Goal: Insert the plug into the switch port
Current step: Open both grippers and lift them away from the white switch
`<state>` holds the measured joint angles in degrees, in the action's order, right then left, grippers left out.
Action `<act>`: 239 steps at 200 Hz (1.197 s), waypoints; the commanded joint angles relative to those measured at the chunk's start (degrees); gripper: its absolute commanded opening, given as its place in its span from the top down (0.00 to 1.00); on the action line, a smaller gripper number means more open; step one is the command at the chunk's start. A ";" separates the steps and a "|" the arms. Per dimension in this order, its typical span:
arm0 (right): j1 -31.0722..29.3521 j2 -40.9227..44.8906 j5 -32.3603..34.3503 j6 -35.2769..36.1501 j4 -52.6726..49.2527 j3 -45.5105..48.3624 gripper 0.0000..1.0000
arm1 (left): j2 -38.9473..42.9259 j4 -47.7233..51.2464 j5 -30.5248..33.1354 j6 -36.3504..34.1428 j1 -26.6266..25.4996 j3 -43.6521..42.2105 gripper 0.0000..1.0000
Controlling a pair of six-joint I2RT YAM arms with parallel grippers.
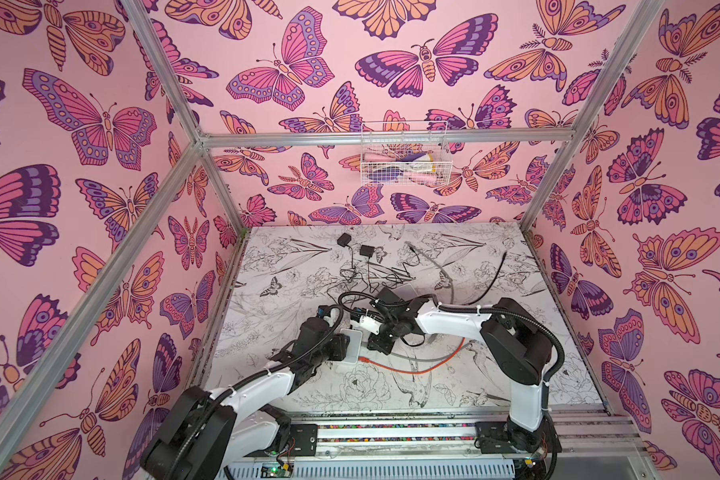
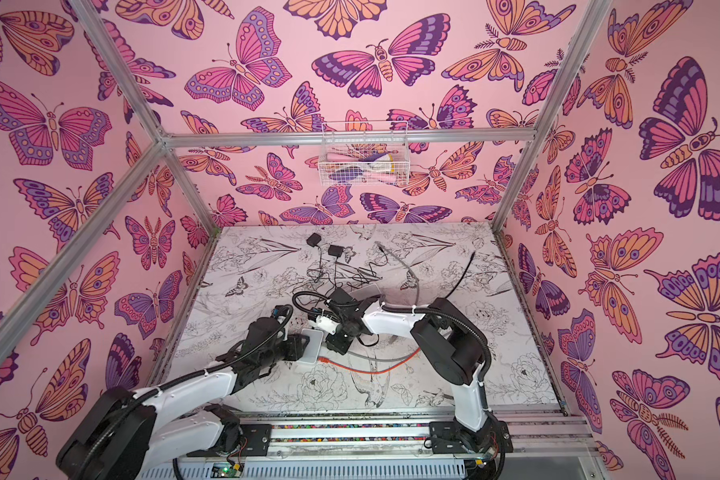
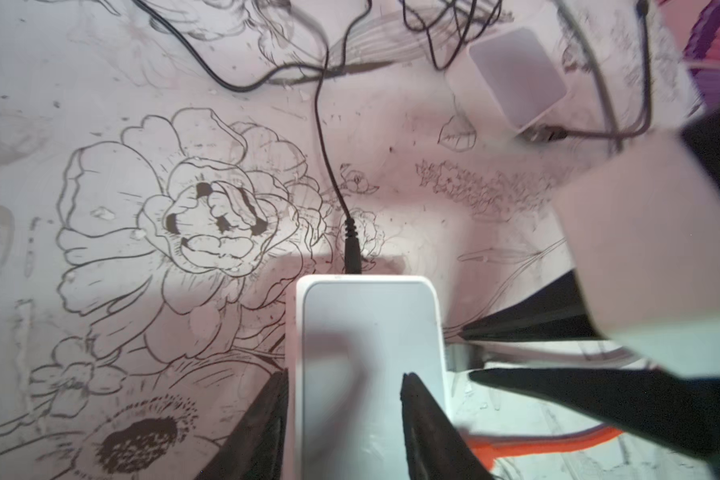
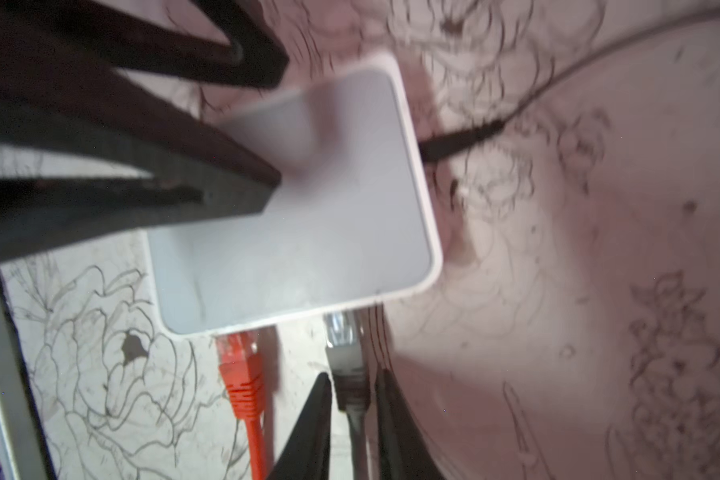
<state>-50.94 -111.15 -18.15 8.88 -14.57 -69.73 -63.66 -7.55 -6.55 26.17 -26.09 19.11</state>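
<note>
Two switches: near switch [image 3: 371, 324], far switch [image 3: 516, 75]. Two plugs, grey plug [image 4: 348, 357] and orange plug [image 4: 242, 374], sit in near switch. Arms low, converging: left gripper [image 3: 345, 376] open, straddling its edge; right gripper [image 4: 353, 374] slightly parted, flanking grey plug.

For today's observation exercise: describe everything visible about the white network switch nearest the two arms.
The white network switch is a flat, rounded-corner, plastic-looking box with a glossy pale-grey top, lying on the flower-printed table. An orange plug sits in one edge, a grey plug meets it alongside, and a black power plug enters an adjacent edge. The left end effector straddles one end: one finger beside it, one over its top.
</note>
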 commanded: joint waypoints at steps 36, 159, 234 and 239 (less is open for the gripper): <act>-0.59 8.27 6.08 -3.00 2.80 5.48 0.68 | 6.77 12.55 -4.27 -2.35 4.35 11.28 0.45; 15.29 55.29 31.80 -26.15 10.48 28.31 0.18 | -7.25 -1.58 -3.85 12.67 -21.73 7.03 0.42; 17.15 59.54 32.30 -28.79 7.71 30.23 0.01 | -14.53 -5.71 -2.55 15.16 -17.13 3.63 0.42; 17.10 59.63 32.24 -28.99 7.84 30.29 0.01 | -14.21 -5.68 -2.83 15.03 -15.81 2.90 0.42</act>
<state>-34.11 -51.90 13.47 -17.82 -5.96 -38.52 -77.91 -12.03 -9.61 39.97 -45.89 25.19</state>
